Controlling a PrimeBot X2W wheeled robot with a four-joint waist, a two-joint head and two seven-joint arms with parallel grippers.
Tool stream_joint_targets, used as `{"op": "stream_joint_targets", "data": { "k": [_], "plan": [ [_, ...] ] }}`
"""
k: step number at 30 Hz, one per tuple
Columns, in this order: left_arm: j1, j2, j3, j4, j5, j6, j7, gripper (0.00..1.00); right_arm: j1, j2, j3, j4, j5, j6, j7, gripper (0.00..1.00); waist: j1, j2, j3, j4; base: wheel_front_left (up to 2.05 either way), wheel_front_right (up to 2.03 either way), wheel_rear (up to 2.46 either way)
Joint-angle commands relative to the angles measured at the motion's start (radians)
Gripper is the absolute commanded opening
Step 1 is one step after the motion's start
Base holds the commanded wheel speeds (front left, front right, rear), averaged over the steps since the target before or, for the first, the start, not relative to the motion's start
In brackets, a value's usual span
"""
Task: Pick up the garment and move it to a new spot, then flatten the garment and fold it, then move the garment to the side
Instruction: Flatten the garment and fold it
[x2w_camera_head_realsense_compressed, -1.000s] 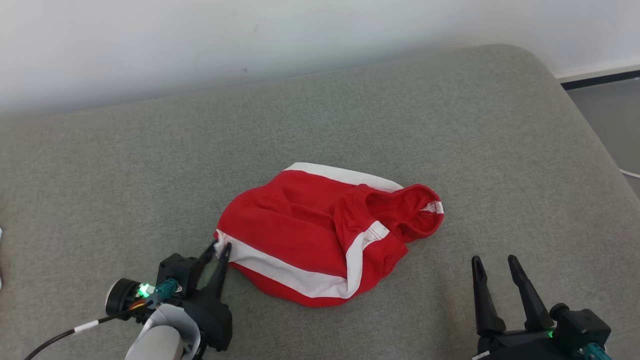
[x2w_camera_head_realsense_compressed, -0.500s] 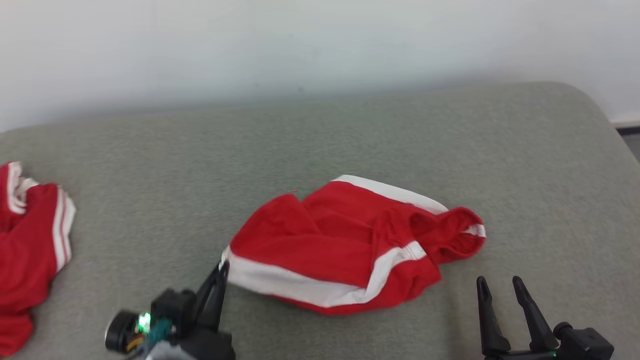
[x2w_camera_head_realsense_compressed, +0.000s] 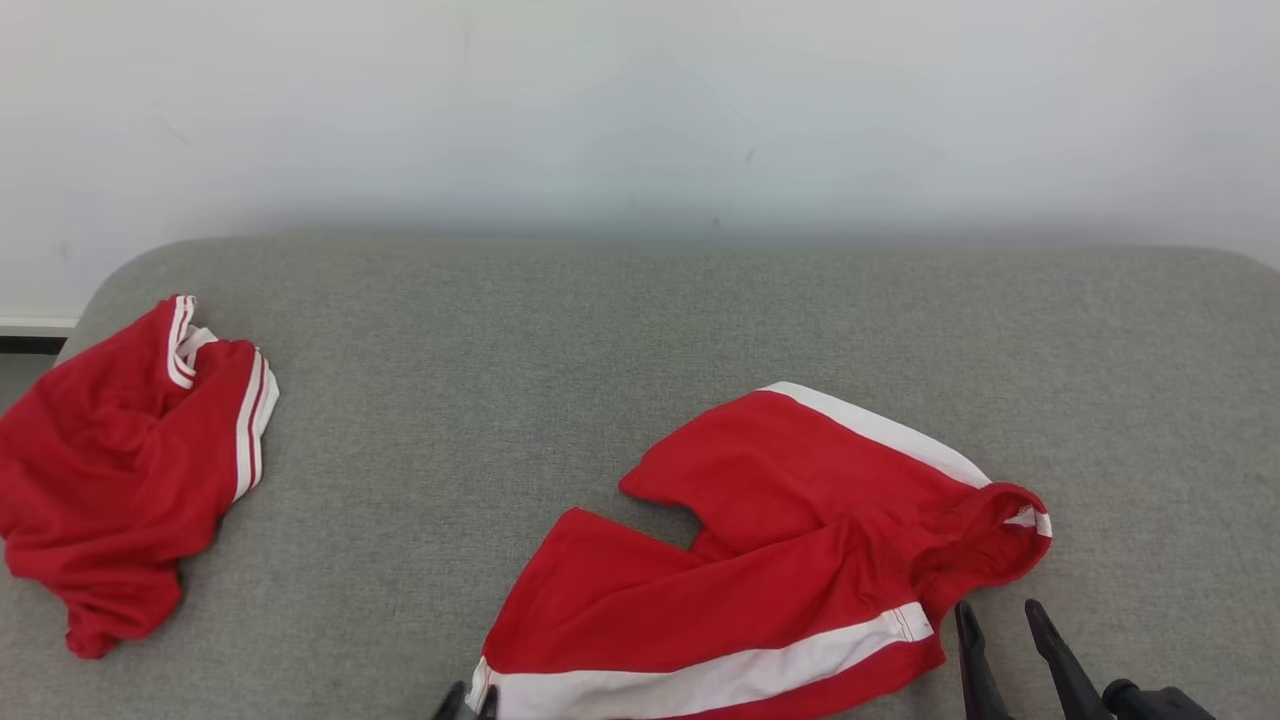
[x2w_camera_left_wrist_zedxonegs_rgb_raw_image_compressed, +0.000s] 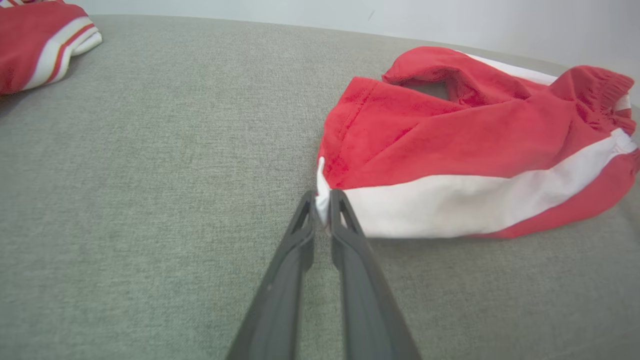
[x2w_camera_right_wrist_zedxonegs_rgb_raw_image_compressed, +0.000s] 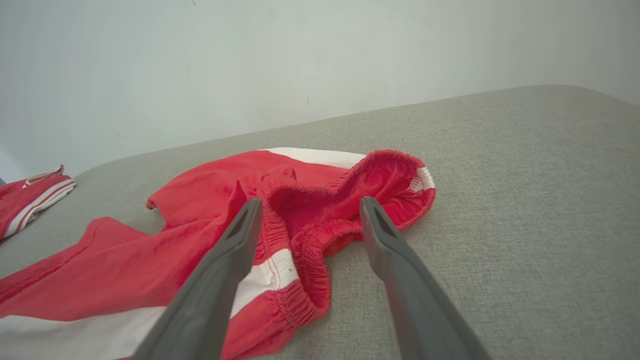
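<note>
My left pincer (x2w_camera_head_realsense_compressed: 466, 706) was shut on the garment (x2w_camera_head_realsense_compressed: 780, 590), nipping the end of its white stripe (x2w_camera_left_wrist_zedxonegs_rgb_raw_image_compressed: 475, 200) between the two tips. My left wrist view showed that hold plainly (x2w_camera_left_wrist_zedxonegs_rgb_raw_image_compressed: 322, 200). A second before, those tips had stood apart around the same corner; they had since closed on it.

The garment itself had changed shape. Earlier it lay bunched in a rounded heap at the middle of the head view. Now it was drawn out toward the lower left of the frame, its two legs parted with a notch of grey between them. It lay on the grey padded surface (x2w_camera_head_realsense_compressed: 500, 350), in the lower middle and lower right of the head view.

My head had turned as well, so the whole picture had shifted. A second red garment (x2w_camera_head_realsense_compressed: 120, 460), out of frame a second ago, now lay at the left edge, well apart from the one I held. The pale wall (x2w_camera_head_realsense_compressed: 640, 120) took up more of the top.

My right pincer (x2w_camera_head_realsense_compressed: 997, 610) stayed spread wide at the lower right, holding nothing. In its wrist view the fingers (x2w_camera_right_wrist_zedxonegs_rgb_raw_image_compressed: 310, 202) framed the gathered waistband (x2w_camera_right_wrist_zedxonegs_rgb_raw_image_compressed: 395, 156). I could not tell whether they touched the cloth.
</note>
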Motion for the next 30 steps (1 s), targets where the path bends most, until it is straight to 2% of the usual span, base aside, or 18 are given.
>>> {"op": "stream_joint_targets", "data": {
  "k": [1,6,12,15,19,30],
  "plan": [
    [0.008,-0.010,0.010,-0.006,0.010,-0.001,-0.003,1.00,0.013,-0.013,0.009,0.010,0.002,-0.002,-0.001,1.00,0.0001,0.0000,-0.011,0.011,0.00,0.00,0.00],
    [0.005,-0.017,0.035,-0.024,0.026,-0.010,-0.003,1.00,0.014,-0.059,0.060,0.051,0.004,-0.002,-0.001,1.00,0.0001,0.0000,-0.025,0.017,0.00,0.00,0.00],
    [-0.019,0.010,0.043,0.007,0.030,-0.022,-0.003,1.00,-0.034,-0.133,0.153,0.134,0.029,-0.002,-0.001,1.00,0.0001,0.0000,-0.032,0.012,0.00,0.00,0.00],
    [-0.029,0.017,0.032,0.040,0.019,-0.031,-0.003,1.00,-0.059,-0.148,0.190,0.161,0.039,-0.002,-0.001,1.00,0.0001,0.0000,-0.031,0.009,0.00,0.00,0.00],
    [-0.079,0.036,-0.006,0.128,-0.001,-0.037,-0.003,1.00,-0.137,-0.179,0.285,0.248,0.063,-0.002,-0.001,1.00,0.0001,0.0000,-0.022,0.005,0.00,0.00,0.00],
    [-0.188,0.066,-0.149,0.256,-0.120,-0.038,-0.001,1.00,-0.285,-0.220,0.431,0.415,0.140,-0.002,-0.001,1.00,0.0001,0.0000,0.007,0.019,0.00,0.00,0.00]
  ]
}}
